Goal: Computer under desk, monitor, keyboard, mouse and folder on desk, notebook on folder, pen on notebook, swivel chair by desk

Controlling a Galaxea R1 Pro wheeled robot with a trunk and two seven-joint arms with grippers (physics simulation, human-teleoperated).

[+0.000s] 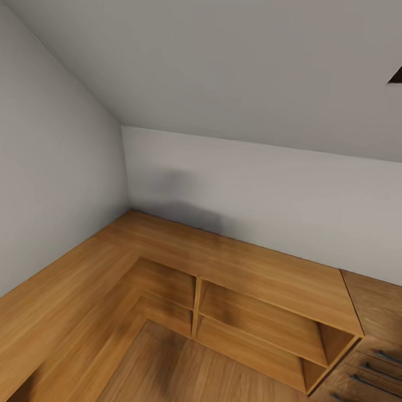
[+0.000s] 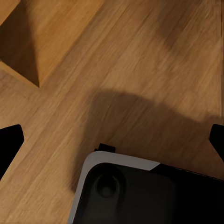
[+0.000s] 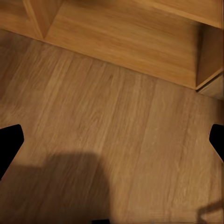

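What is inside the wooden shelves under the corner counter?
The wooden shelves under the L-shaped counter look bare: just wooden boards and a divider, nothing on them. The compartment deep in the corner is dark and angled away, so its back cannot be seen. Drawers sit beside the shelves.

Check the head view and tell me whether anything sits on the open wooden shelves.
No, the open wooden shelves under the L-shaped wooden counter show bare boards.

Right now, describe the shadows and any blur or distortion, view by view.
Head view: wide-angle warp bends the wooden L-shaped counter; a soft grey shadow sits on the back wall, and the near floor looks slightly smeared. Left wrist view: a broad dark shadow lies on the wood floor beside the robot base. Right wrist view: a large soft shadow darkens the floor's near part; the shelf unit has a dark, blurry shadow in its right inner corner.
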